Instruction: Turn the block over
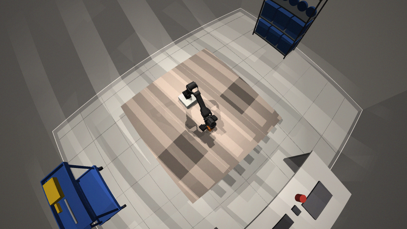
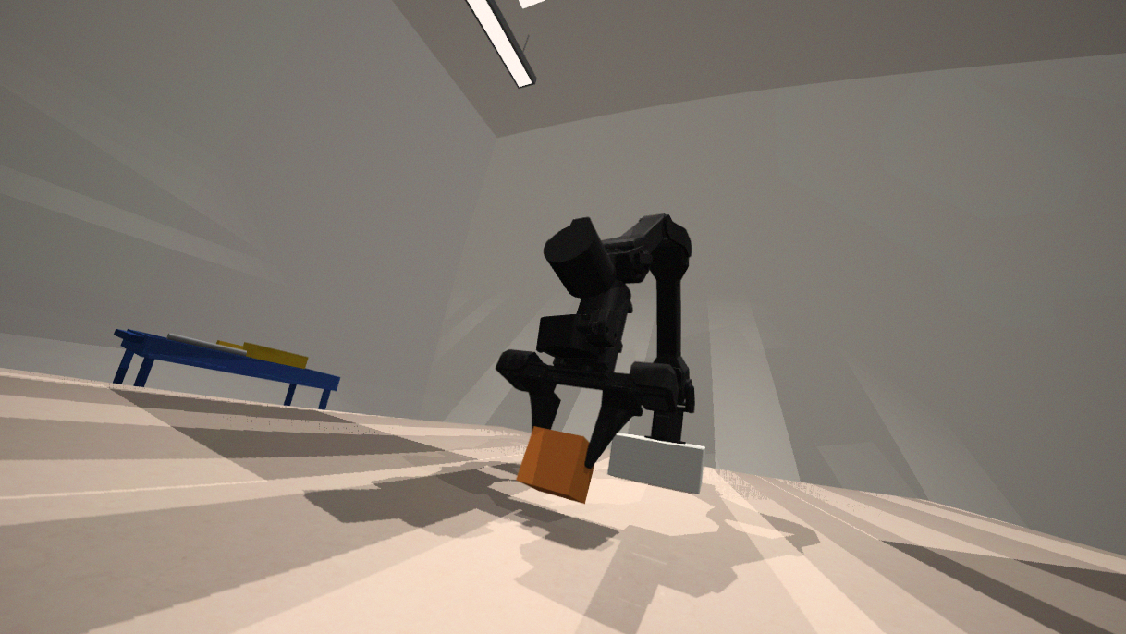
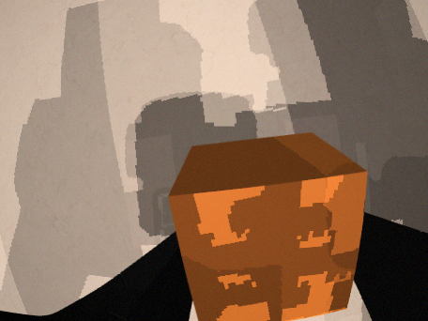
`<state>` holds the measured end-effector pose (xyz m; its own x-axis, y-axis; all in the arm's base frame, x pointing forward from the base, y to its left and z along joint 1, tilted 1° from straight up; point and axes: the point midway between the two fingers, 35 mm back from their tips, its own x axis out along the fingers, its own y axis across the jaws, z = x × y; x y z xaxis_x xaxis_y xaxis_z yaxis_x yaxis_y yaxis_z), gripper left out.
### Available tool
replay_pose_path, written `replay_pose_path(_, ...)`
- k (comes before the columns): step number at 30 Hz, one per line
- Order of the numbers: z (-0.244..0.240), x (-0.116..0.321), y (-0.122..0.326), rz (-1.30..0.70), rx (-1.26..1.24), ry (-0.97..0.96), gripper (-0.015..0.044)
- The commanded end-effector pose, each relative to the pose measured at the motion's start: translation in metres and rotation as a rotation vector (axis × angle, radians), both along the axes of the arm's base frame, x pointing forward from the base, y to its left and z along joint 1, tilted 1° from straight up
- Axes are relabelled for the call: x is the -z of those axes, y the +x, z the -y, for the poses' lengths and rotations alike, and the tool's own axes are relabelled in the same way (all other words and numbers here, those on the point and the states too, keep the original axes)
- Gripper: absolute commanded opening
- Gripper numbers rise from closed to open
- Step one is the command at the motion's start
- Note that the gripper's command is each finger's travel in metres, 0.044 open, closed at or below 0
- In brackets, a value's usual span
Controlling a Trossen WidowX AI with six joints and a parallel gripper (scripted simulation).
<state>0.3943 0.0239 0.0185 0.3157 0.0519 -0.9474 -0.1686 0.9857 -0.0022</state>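
You have the plain orange box-shaped block [image 1: 210, 129] [image 2: 555, 464] [image 3: 272, 235] gripped between the two tapering black fingers of the gripper [image 2: 565, 447], one finger on either side of it. In the exterior view the block sits at a tilt, its lower edge seemingly just above the pale, shadow-striped bench [image 1: 170, 85] [image 2: 394, 582] [image 3: 42, 164], though whether a corner grazes the surface you cannot quite tell. The black jointed arm [image 1: 201, 105] [image 2: 667, 314] reaches out to it from the white rectangular base [image 1: 187, 102] [image 2: 656, 464], and the block is well apart from that base. The step in hand looks like the lift at the start of the turn: the grasp appears made, the turnover itself not yet done. You can't pick out the marked side for certain; the bright patches on the block in the wrist view look like light and shadow, so don't steer by them. The next move likely calls for raising the block enough for its corners to swing round without striking the bench, then rotating the wrist until the marked side points down. Keep the squeeze firm while you turn, since a block held by its sides could pivot between the fingers. After that, lower it until the face lies flat, and only then let go.
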Motion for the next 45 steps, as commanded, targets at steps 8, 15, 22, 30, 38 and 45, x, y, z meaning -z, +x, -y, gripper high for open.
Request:
replay_pose_path(8,0.000,-0.003,-0.004,0.167,-0.007,0.030,0.0000)
replay_pose_path(15,0.000,-0.004,-0.006,0.214,-0.008,0.038,0.0000)
replay_pose_path(22,0.000,0.004,-0.001,0.267,-0.005,0.048,0.0000)
replay_pose_path(30,0.000,0.019,0.006,0.388,-0.001,0.071,0.0000)
replay_pose_path(38,0.000,0.028,0.006,0.507,0.003,0.095,0.0000)
replay_pose_path(45,0.000,0.031,0.001,0.612,-0.001,0.111,0.0000)
